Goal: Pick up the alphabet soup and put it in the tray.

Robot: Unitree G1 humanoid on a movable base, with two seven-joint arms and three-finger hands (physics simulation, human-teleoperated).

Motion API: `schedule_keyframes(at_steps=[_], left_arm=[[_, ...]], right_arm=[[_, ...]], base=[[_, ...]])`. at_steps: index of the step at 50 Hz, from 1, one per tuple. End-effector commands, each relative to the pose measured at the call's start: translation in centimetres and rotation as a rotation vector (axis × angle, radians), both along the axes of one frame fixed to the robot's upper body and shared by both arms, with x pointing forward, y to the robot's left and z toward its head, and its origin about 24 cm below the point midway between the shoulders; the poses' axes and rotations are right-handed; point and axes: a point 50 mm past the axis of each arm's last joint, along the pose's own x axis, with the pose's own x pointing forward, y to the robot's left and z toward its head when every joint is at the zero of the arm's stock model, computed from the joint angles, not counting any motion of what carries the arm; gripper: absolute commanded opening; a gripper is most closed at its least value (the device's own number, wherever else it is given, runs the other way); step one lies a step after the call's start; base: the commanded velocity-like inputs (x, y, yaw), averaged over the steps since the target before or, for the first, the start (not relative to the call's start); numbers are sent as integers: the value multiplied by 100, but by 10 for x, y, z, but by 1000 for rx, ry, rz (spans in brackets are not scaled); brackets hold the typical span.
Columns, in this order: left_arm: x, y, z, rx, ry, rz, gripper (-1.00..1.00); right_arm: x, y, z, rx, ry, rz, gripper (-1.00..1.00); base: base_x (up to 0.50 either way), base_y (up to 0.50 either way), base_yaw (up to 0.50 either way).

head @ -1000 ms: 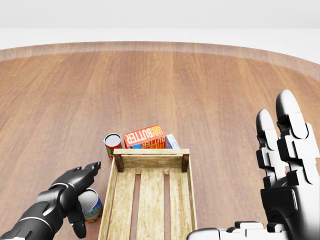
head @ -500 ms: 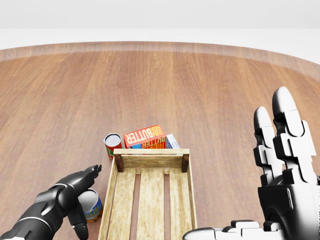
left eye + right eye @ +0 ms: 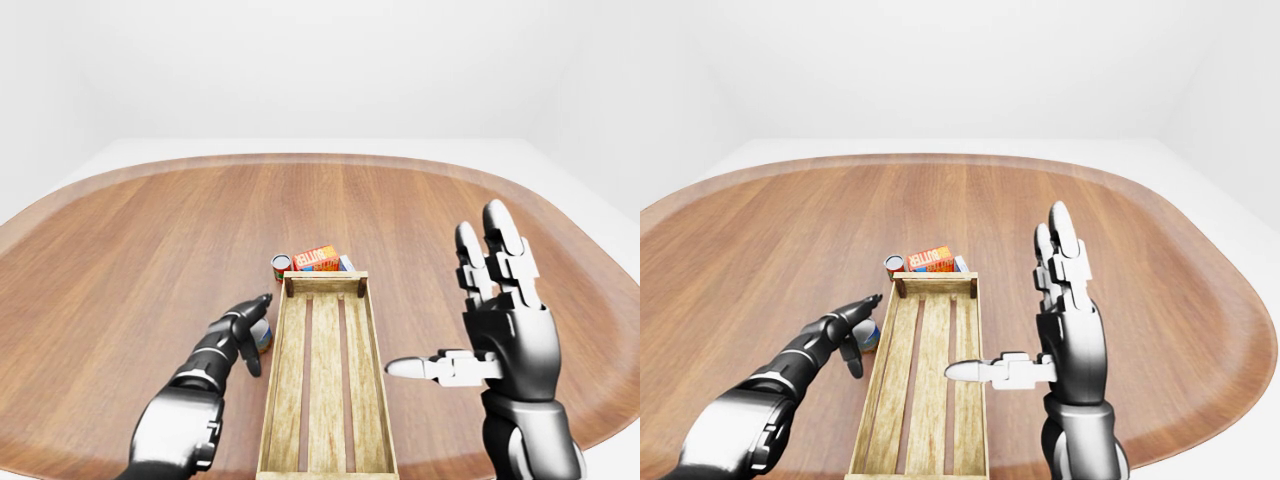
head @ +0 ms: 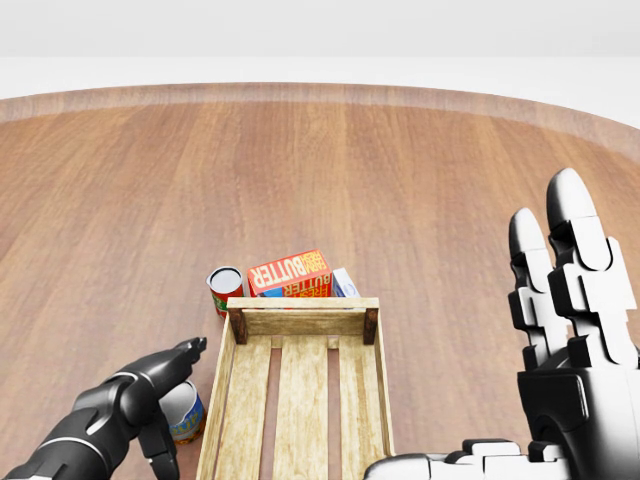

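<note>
The alphabet soup can [image 4: 187, 413], with a grey top and a blue and orange label, stands upright on the wooden table just left of the tray's left wall. My left hand [image 4: 170, 395] is open over it: the index finger reaches past its top and the thumb hangs down on its left side, hiding part of the can. The fingers are not closed round it. The long wooden slatted tray [image 4: 300, 303] lies empty in the lower middle of the head view. Right of the tray, my right hand [image 4: 480, 340] is open, fingers pointing up and thumb stretched toward the tray.
A red can [image 4: 225, 288], an orange butter box [image 4: 290, 273] and a small white and blue carton [image 4: 345, 283] stand close together just beyond the tray's far end. The round wooden table [image 3: 150, 230] spreads wide around them.
My left hand has sunk a little toward the soup can, fingers still spread. The right hand has shifted only slightly. The can and tray have not moved.
</note>
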Motion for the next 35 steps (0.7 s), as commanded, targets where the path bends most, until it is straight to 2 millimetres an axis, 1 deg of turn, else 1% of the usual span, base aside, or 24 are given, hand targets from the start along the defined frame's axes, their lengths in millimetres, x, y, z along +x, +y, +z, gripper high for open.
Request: schedule_keyframes(at_steps=[1, 7, 8, 9, 10, 14, 15, 26, 35], left_arm=[[-3, -2, -4, -21, 35, 2, 100], [-4, -2, -5, -29, 44, 8, 100], [-5, -2, -5, -49, 57, 17, -63], [-5, -2, -5, -44, 54, 14, -88], [-6, -1, -7, -33, 58, 11, -93], [-8, -1, -9, -29, 60, 9, -92], [-12, -2, -13, -23, 63, 7, -91], [-11, -3, -12, -28, 80, 0, -92], [-6, 8, -5, -28, 52, 29, -92]], right_arm=[[-1, -3, 1, 11, -2, -13, 96], [-1, -3, 0, 11, -1, -15, 97], [-1, -4, 1, 13, -1, -16, 96], [-1, -4, 1, 14, -2, -17, 97], [-2, -4, 1, 14, -3, -21, 97], [-1, -5, 1, 15, -4, -26, 96], [-1, -5, 1, 16, -5, -29, 96], [-2, -10, 3, 18, -13, -48, 96], [-2, -10, 0, 19, 2, -48, 96]], base=[[0, 0, 0], [0, 0, 0], [0, 0, 0], [0, 0, 0], [0, 0, 0], [0, 0, 0], [0, 0, 0], [0, 0, 0], [0, 0, 0]])
